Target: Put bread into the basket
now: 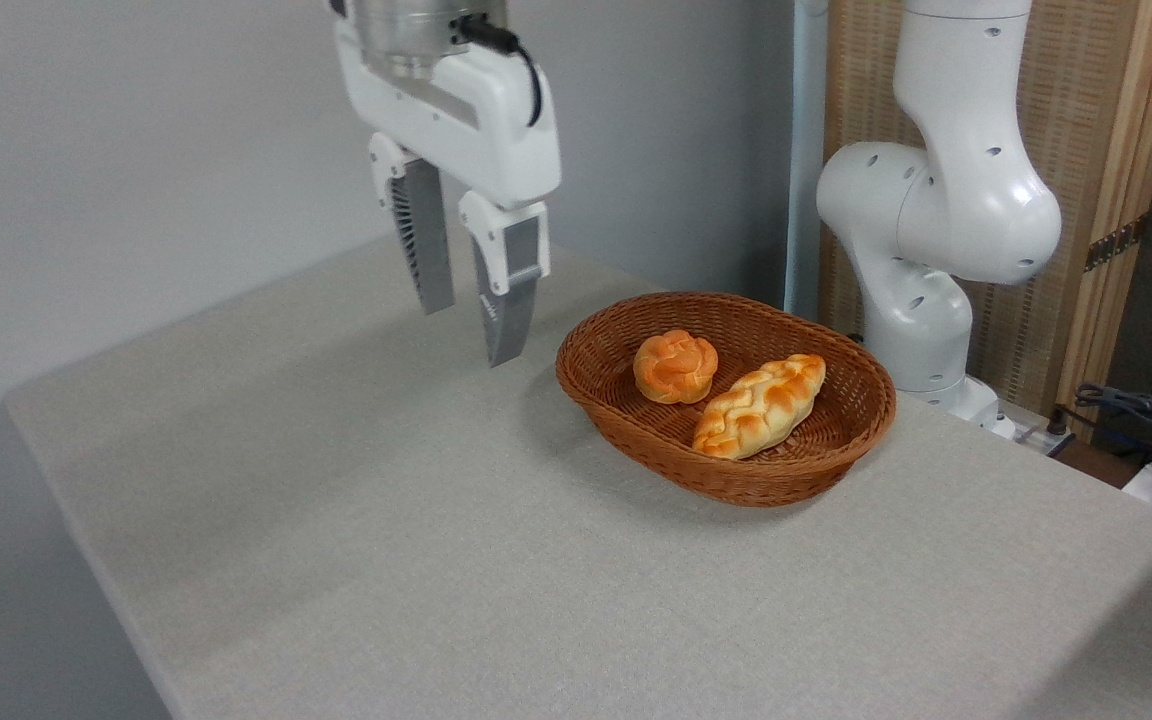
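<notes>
Bread (759, 405) lying inside the basket (736, 485), on the right part, close beside a small round bun (675, 366). Basket standing on the grey table (386, 520). Gripper (468, 335) up above the table, left of the basket, fingers apart, nothing between

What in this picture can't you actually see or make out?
- Arm above the gripper: cut off by the top edge.
- Underside of the braided loaf and round bun: hidden against the basket floor.
- Cables at far right: cut off by the right edge.
</notes>
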You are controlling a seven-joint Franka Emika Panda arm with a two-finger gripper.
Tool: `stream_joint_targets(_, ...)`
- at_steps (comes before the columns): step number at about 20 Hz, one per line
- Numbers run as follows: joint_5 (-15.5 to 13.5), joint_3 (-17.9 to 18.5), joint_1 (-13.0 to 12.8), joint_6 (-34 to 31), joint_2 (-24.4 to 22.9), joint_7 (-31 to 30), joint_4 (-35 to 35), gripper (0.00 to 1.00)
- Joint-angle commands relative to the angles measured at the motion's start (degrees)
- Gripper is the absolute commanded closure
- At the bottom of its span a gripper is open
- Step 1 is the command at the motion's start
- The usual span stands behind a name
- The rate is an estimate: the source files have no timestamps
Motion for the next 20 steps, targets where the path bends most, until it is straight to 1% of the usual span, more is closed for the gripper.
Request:
stream_joint_targets(1, -0.4, 0.3, 0.0, -1.2, 2.0, -1.1, 2.9, 0.00)
stream_joint_targets(6, -0.3, 0.1, 0.0, -1.5, 3.3, -4.2, 4.5, 0.00)
stream_joint_targets(10, 0.0, 0.1, 0.0, -3.2, 3.8, -4.1, 5.4, 0.00)
stream_joint_targets(11, 0.3, 0.0, 0.0, -3.7, 3.9, -4.1, 5.4, 0.00)
stream_joint_targets(14, 3.0, -1.3, 0.0, -3.7, 3.9, -4.2, 5.4, 0.00)
stream_joint_targets(17, 3.5, -1.3, 0.0, -3.7, 4.1, -6.3, 5.4, 0.00)
stream_joint_targets(20, 3.7, -1.4, 0.0, -3.4, 4.4, -6.6, 5.5, 0.00)
